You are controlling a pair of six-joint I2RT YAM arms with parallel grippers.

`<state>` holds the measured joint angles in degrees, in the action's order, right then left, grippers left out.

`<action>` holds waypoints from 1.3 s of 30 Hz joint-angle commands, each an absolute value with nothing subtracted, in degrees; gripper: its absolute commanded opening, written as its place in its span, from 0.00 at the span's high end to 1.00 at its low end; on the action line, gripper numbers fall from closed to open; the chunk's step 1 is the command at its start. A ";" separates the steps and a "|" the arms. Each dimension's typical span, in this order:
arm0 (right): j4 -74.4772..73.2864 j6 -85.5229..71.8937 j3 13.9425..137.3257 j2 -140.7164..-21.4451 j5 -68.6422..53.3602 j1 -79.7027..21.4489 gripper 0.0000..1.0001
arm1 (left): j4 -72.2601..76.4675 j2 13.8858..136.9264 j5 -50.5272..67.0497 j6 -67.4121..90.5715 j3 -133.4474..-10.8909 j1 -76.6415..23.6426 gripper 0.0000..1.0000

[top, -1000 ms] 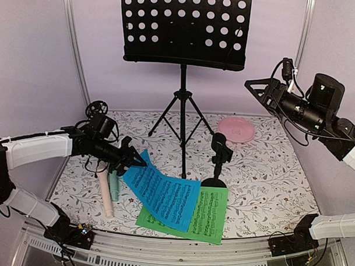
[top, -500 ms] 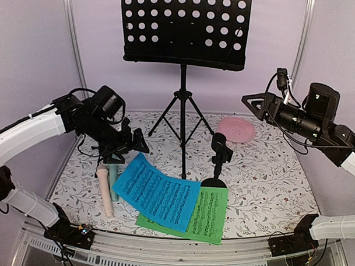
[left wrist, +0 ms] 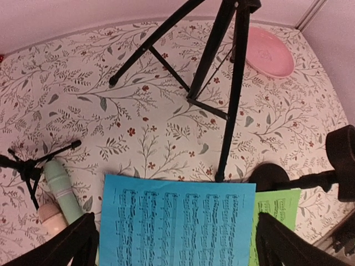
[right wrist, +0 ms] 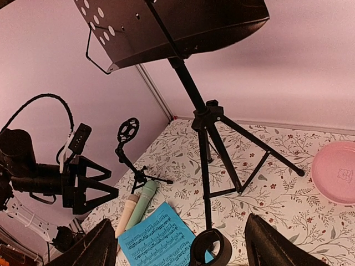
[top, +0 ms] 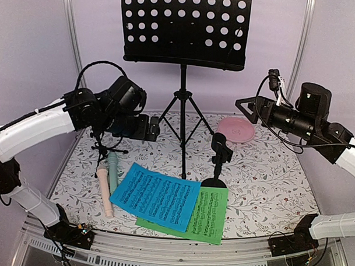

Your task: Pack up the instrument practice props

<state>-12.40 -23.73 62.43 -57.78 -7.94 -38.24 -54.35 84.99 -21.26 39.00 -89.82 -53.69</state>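
Both arms hover over the table, with the left gripper [top: 149, 128] and right gripper [top: 244, 106] spread wide and empty. The blue sheet [top: 156, 195] lies flat, overlapping the green sheet [top: 212, 219], in front of the music rack [top: 185, 29].

Lilac-walled booth, floral table, soft even light.
The plain pale lilac back wall [top: 99, 43] meets the lilac side walls [top: 28, 52] at two silver metal corner posts [top: 72, 30], one left and one right, both leaning slightly outward in the top view. A white table cover printed with grey-green leaf sprigs and small red flowers [top: 275, 183] lies flat. A slotted silver aluminium rail [top: 173, 258] runs along the near edge. Shadows are faint.
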 commanded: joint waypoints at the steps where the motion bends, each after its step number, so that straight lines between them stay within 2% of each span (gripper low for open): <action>1: -9.07 -22.85 62.52 -59.57 -6.92 -38.50 0.19 | -27.87 82.32 -26.42 28.58 -77.35 -54.99 0.01; 6: -5.08 -22.87 61.60 -61.73 -5.54 -38.50 0.19 | -3.05 79.62 -21.73 19.58 -63.76 -55.17 0.01; 9: -3.42 -22.78 63.16 -64.23 -6.02 -38.50 0.18 | 10.02 79.28 -15.63 14.34 -57.74 -53.98 0.06; 11: -2.47 -22.85 64.80 -66.17 -7.41 -38.50 0.18 | 13.74 80.45 -11.54 12.72 -56.34 -52.89 0.06; 18: 1.37 -23.15 68.88 -72.49 -5.51 -38.54 0.17 | 18.30 82.23 -1.99 11.08 -55.01 -49.69 0.14; 23: 8.30 -21.42 69.83 -78.90 -5.64 -38.63 0.17 | 19.67 78.97 1.76 10.77 -51.29 -47.45 0.21; 29: 15.92 -16.73 74.76 -87.50 -9.78 -40.04 0.17 | 20.65 73.05 3.60 9.78 -45.88 -46.16 0.24; 33: 25.01 -16.32 73.58 -91.77 -16.65 -39.99 0.17 | 23.04 75.19 6.06 9.34 -44.43 -45.51 0.28; 39: 38.59 -17.12 67.16 -94.80 -21.44 -40.03 0.16 | 25.48 79.34 5.17 6.27 -45.09 -45.44 0.28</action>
<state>28.01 -17.12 70.76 -92.86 -16.16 -39.64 22.33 76.66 4.58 9.61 -45.01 -46.09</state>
